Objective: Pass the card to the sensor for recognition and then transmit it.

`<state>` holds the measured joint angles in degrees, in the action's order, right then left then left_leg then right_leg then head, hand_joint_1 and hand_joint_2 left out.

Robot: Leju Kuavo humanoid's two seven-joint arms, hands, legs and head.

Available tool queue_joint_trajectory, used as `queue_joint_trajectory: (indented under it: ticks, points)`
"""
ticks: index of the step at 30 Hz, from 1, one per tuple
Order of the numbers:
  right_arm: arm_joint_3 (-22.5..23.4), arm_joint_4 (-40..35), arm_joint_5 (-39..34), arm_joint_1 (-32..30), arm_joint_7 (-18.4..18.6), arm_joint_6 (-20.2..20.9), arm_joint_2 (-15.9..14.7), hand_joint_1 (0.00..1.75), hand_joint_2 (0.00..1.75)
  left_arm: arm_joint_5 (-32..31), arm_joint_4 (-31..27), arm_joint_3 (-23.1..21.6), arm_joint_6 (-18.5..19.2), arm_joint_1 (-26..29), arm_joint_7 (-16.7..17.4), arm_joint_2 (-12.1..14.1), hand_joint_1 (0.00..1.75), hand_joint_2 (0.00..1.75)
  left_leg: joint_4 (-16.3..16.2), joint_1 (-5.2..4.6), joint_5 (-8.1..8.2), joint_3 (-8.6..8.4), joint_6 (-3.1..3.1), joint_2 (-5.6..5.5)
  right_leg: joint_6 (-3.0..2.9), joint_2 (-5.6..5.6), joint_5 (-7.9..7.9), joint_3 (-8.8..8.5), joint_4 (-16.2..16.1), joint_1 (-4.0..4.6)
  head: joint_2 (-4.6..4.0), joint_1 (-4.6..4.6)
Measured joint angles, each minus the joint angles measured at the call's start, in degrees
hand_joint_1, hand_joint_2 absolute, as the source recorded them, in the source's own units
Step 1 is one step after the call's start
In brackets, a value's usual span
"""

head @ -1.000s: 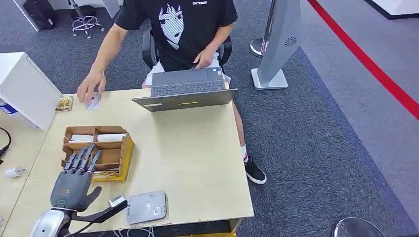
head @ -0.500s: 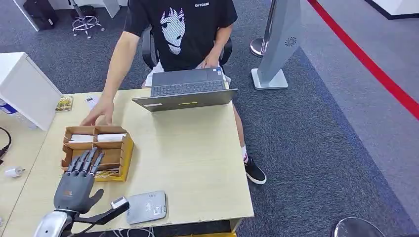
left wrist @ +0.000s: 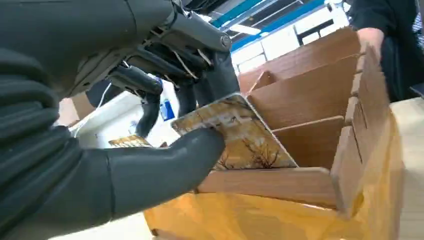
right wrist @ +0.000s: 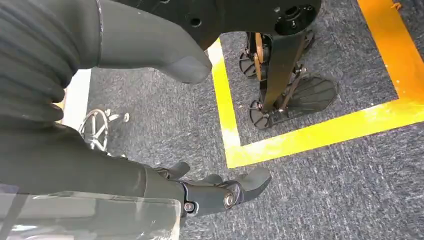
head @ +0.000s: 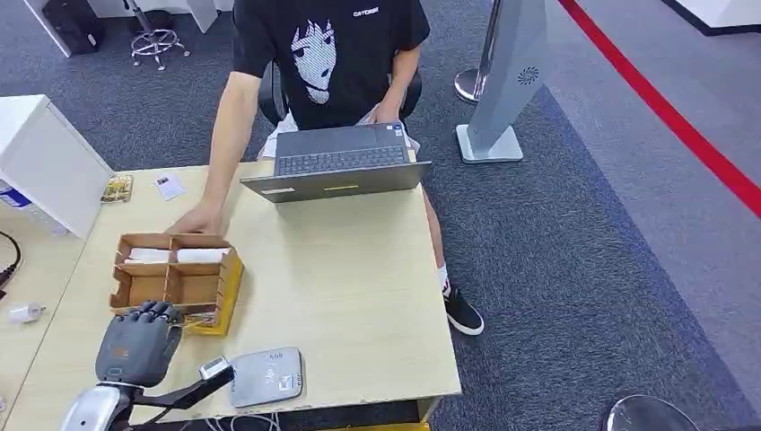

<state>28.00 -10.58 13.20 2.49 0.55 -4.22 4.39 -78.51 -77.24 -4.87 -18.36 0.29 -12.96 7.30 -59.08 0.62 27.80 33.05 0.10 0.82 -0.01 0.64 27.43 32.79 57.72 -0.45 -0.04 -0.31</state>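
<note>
Card being pinched at edge by left hand, thumb against fingers, over wooden tray. Judged thin, stiff, light, slippery. Right hand hanging, fingers apart, nothing being held.

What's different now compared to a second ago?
The left robot hand curled its spread fingers, now pinching a card at the wooden box's near compartment. The person's hand moved from the table's far corner to the box's far edge. Laptop and sensor stayed put.
</note>
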Motion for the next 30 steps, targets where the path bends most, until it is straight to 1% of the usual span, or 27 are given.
queue_joint_trajectory:
  ticks: [15, 23, 27, 30]
  points:
    - [0.0, 0.0, 0.2, 0.0, 0.0, 0.0, 0.0, 0.00, 1.75, 0.0, 0.0, 0.0, 0.4, -0.3, 0.0, 0.0, 1.75, 1.75, 0.0, 0.00, 0.00, -0.01, 0.00, -0.01, 0.00, 0.01, 0.00, -0.01, 0.0, 0.00, 0.00, 0.02]
    - [0.0, 0.0, 0.7, 0.0, -0.2, 0.0, 0.0, 0.00, 1.75, 0.2, -0.1, 0.0, 0.3, -0.5, 0.0, 0.4, 1.75, 1.75, 0.0, 0.00, 0.00, -0.01, 0.00, -0.01, 0.00, 0.00, 0.00, 0.00, 0.0, 0.00, 0.00, 0.02]
    - [0.0, 0.0, 1.1, 0.0, -0.3, 0.0, 0.0, 0.00, 1.75, 0.6, -1.3, 0.0, 0.2, -0.7, 0.1, 1.1, 1.75, 1.75, 0.0, 0.00, -0.01, -0.01, 0.00, -0.01, 0.00, 0.01, 0.00, 0.00, 0.0, 0.00, 0.00, 0.02]
    - [0.2, 0.0, 1.3, 0.0, -0.6, 0.0, 0.0, 0.00, 1.75, 1.1, -4.2, 0.0, 0.0, -0.8, -0.1, 1.8, 1.75, 1.75, 0.0, 0.00, -0.01, -0.02, 0.00, -0.01, 0.00, 0.00, 0.00, 0.00, 0.0, 0.01, 0.00, 0.02]
